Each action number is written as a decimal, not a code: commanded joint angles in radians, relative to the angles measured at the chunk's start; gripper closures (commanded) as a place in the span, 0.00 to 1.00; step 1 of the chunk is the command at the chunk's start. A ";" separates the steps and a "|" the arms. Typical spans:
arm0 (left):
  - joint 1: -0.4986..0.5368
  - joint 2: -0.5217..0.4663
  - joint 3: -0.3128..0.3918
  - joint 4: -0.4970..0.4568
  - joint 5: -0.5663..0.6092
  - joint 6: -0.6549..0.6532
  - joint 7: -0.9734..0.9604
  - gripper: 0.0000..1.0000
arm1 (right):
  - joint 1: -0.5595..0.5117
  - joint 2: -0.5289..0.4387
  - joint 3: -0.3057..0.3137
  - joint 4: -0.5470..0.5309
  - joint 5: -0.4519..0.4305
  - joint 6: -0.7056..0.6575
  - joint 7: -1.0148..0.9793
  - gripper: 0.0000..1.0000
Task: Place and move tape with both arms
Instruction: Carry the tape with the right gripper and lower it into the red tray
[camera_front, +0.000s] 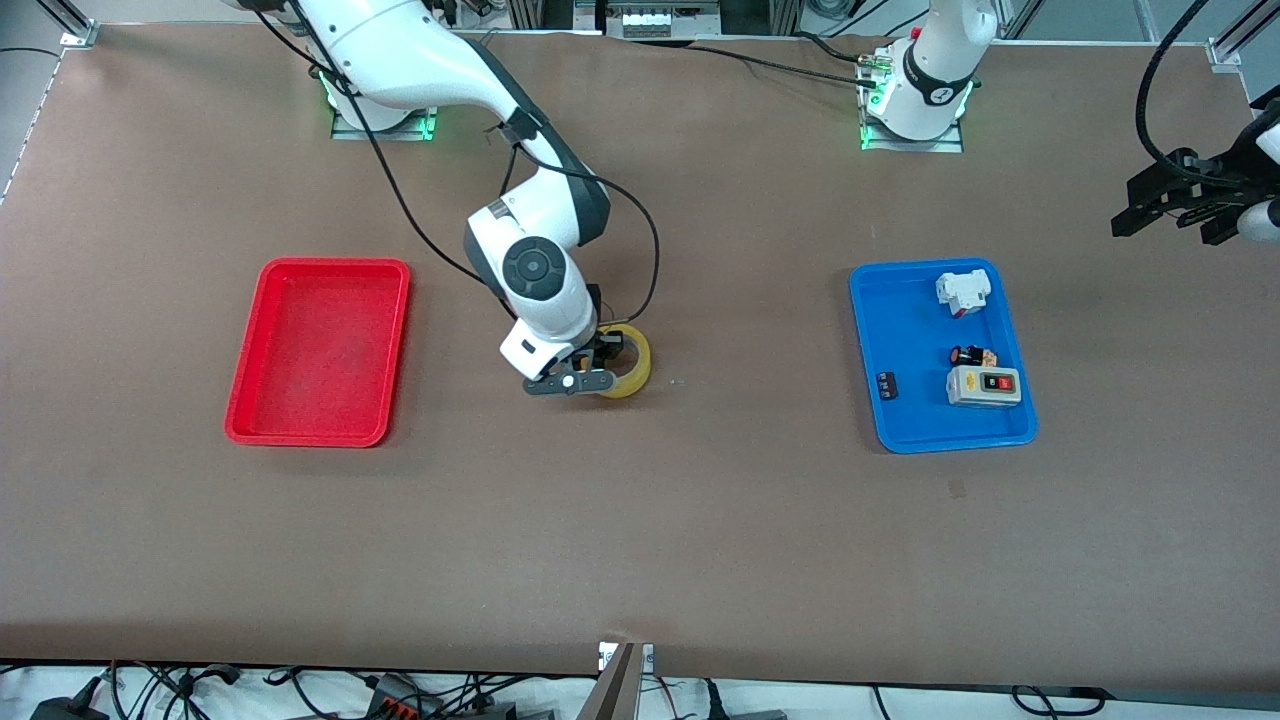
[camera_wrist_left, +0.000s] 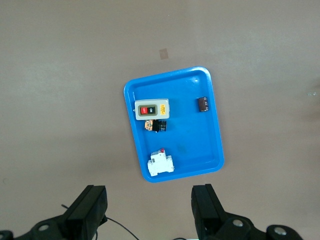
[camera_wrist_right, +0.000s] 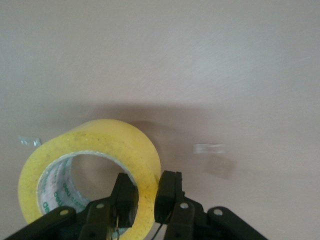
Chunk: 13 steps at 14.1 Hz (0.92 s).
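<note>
The tape (camera_front: 632, 362), a yellowish roll with a wide hole, is held just over the brown table midway between the two trays. My right gripper (camera_front: 600, 362) is shut on its wall. In the right wrist view one finger sits inside the hole and the other outside the tape (camera_wrist_right: 105, 150), with the right gripper (camera_wrist_right: 146, 196) pinching the yellow band. My left gripper (camera_front: 1170, 205) hangs open in the air at the left arm's end of the table, above the blue tray. Nothing lies between the left gripper (camera_wrist_left: 149, 210) fingers.
A blue tray (camera_front: 905, 330) toward the left arm's end holds a white-grey switch box (camera_front: 984, 385), a white breaker (camera_front: 962, 291) and small dark parts. The blue tray (camera_wrist_left: 210, 130) also shows in the left wrist view. A red tray (camera_front: 320, 350) stands toward the right arm's end.
</note>
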<state>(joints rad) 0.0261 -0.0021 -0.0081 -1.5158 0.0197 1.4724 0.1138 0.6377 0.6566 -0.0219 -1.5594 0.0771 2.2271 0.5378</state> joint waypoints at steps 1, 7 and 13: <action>0.020 -0.007 -0.016 -0.009 0.000 0.011 0.015 0.00 | -0.122 -0.130 0.001 -0.024 -0.008 -0.182 -0.025 1.00; 0.018 -0.006 -0.016 -0.009 -0.001 0.009 0.012 0.00 | -0.354 -0.218 -0.087 -0.206 -0.033 -0.256 -0.284 1.00; 0.018 -0.006 -0.016 -0.009 -0.001 0.003 0.012 0.00 | -0.553 -0.294 -0.113 -0.421 -0.076 -0.097 -0.551 1.00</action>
<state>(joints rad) 0.0282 -0.0020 -0.0101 -1.5185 0.0197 1.4727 0.1138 0.1162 0.4430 -0.1464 -1.8576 0.0157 2.0503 0.0449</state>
